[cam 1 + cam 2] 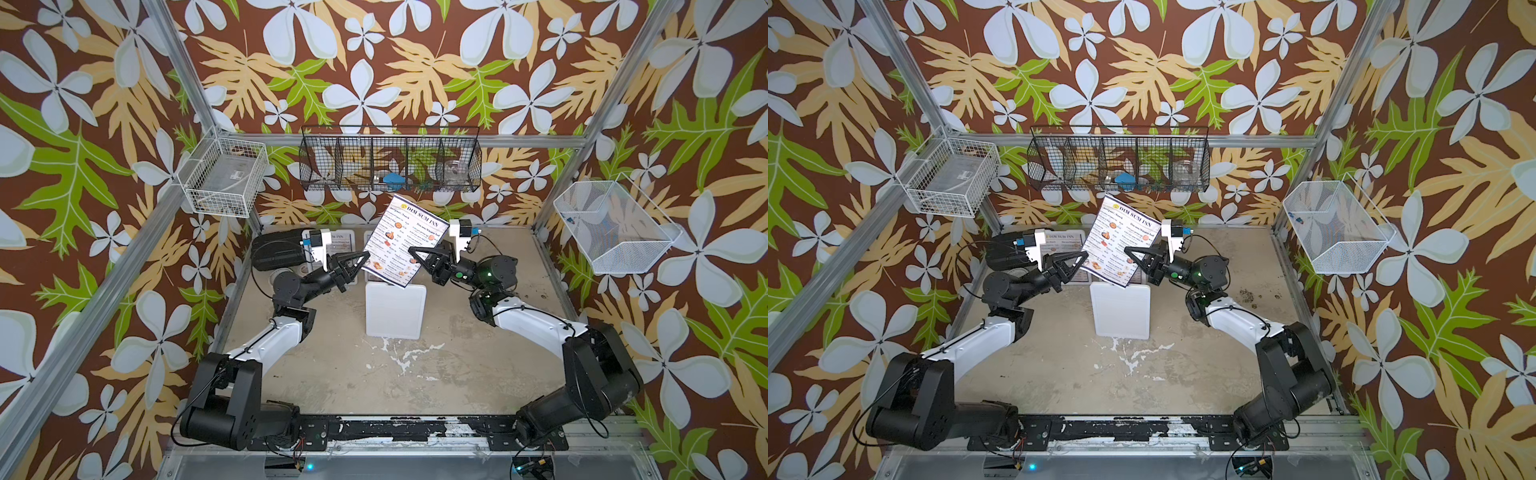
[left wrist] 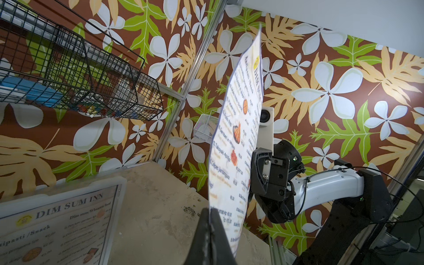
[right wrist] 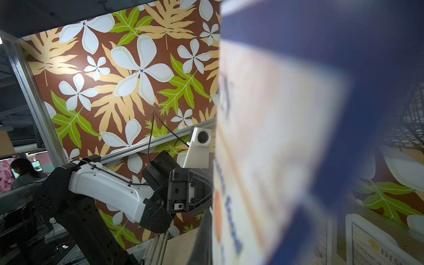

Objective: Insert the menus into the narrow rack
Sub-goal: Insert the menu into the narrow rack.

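Observation:
A "DIM SUM INN" menu (image 1: pixel 401 237) (image 1: pixel 1119 237) stands tilted in the air above the table's back middle, held by both arms. My left gripper (image 1: pixel 365 259) (image 2: pixel 210 220) is shut on its lower left edge, and the sheet (image 2: pixel 234 149) rises from the jaws. My right gripper (image 1: pixel 411 251) (image 3: pixel 212 229) is shut on the right edge, with the menu (image 3: pixel 263 160) blurred close to the lens. The narrow black wire rack (image 1: pixel 390 158) (image 1: pixel 1119 158) hangs on the back wall just above the menu's top. Another menu (image 2: pixel 57 224) (image 1: pixel 338 243) lies on a white panel behind my left gripper.
A plain white rounded panel (image 1: pixel 395 309) lies on the table below the held menu. White wire baskets hang at the left (image 1: pixel 224 174) and right (image 1: pixel 615 226). A black device (image 1: pixel 276 249) sits at the back left. The rack's compartments hold small items.

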